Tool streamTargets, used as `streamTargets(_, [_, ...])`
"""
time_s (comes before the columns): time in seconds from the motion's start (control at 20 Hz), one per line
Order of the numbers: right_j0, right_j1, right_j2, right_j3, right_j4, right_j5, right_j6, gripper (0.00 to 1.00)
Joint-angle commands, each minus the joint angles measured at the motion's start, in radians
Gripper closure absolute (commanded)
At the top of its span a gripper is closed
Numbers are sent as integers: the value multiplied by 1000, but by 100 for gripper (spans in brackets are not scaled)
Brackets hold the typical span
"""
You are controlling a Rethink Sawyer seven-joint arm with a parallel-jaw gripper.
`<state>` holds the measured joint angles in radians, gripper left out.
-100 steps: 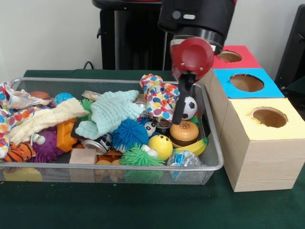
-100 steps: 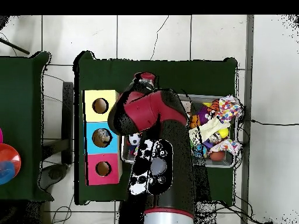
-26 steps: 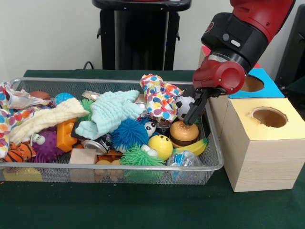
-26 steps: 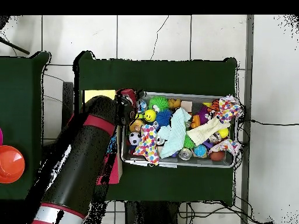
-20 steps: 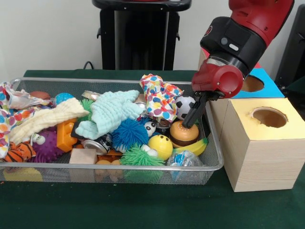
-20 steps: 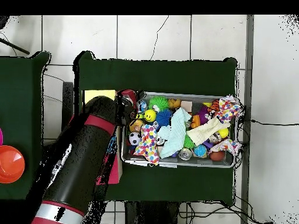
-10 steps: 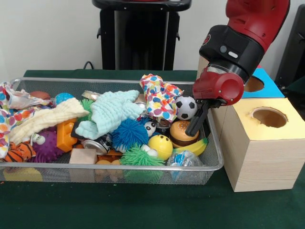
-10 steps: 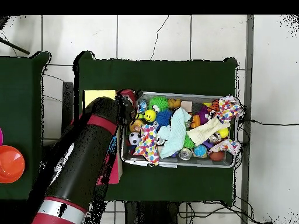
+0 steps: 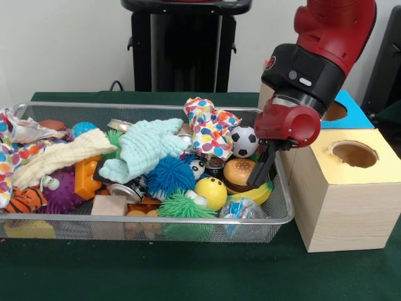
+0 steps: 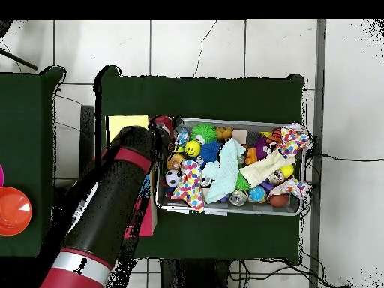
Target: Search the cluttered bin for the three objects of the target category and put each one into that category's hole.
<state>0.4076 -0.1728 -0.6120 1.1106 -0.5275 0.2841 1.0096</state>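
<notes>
The wire-mesh bin (image 9: 150, 106) is full of toys and cloths; it also shows in the overhead view (image 10: 225, 212). A crinkly white bag with orange and red print (image 9: 17, 128) lies at the bin's left end, and a second printed bag (image 9: 7, 166) lies just below it. A clear bag with blue print (image 9: 241, 209) sits against the front wall near the right corner. My gripper (image 9: 258, 174) is shut and empty, tilted down at the bin's right end, with its tip beside a burger toy (image 9: 238, 172). In the overhead view the arm (image 10: 112, 202) covers the gripper.
Wooden boxes stand right of the bin, with a yellow top (image 9: 369, 169) nearest and a blue top (image 9: 351, 113) behind it. A polka-dot cloth (image 9: 210, 128), mint cloth (image 9: 147, 147), pale yellow cloth (image 9: 59, 157), soccer ball (image 9: 245, 141) and banana (image 9: 257, 194) lie in the bin.
The gripper has moved from over the soccer ball and burger toward the bin's front right, a little lower. The bin's contents have not moved.
</notes>
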Motion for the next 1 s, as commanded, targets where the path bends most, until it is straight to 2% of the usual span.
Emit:
streamTargets(0.05, [-4, 68, 23, 58, 62, -66, 355, 100])
streamTargets(0.5, [13, 115, 8, 26, 107, -62, 371, 100])
streamTargets(0.65, [-15, 90, 65, 42, 117, -55, 330, 100])
streamTargets(1.0, [-73, 54, 188, 36, 86, -37, 184, 100])
